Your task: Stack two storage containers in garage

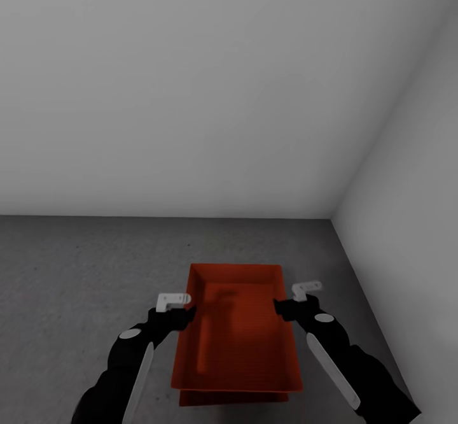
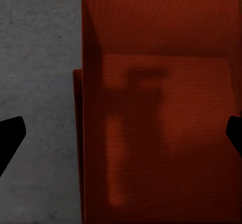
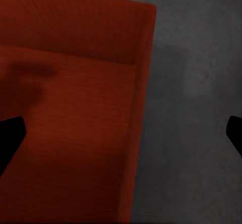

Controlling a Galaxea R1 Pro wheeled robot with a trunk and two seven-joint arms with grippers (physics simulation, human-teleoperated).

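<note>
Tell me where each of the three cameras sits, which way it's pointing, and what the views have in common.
Head view: on the head, looking forward and down at a corner of white walls, grey floor and two stacked bins; both dark arms with the left tool and right tool flank the top bin.
Left wrist view: on the left arm, looking down at that bin's wall; dark fingertips at the edges.
Right wrist view: on the right arm, looking down over the other wall; fingertips show.
Shared: top bin and floor.
</note>
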